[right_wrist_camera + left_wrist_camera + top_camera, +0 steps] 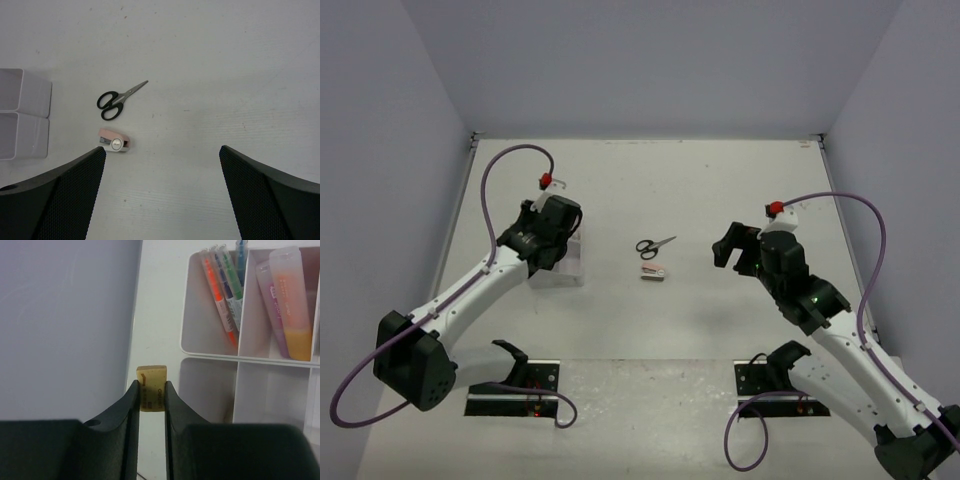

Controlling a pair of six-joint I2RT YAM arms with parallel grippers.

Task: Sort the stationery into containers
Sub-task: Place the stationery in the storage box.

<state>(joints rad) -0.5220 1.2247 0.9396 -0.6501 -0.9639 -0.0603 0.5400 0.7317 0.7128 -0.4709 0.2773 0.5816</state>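
White bench, left edge: left hand [151, 387] pinches a tan eraser [151, 373], box [210, 356] just beside it toward the middle; right hand [162, 165] spread wide.

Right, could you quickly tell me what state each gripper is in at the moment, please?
Left gripper: shut on the tan eraser.
Right gripper: open, holding nothing.

Lilac walls [650, 60], white table [720, 180]
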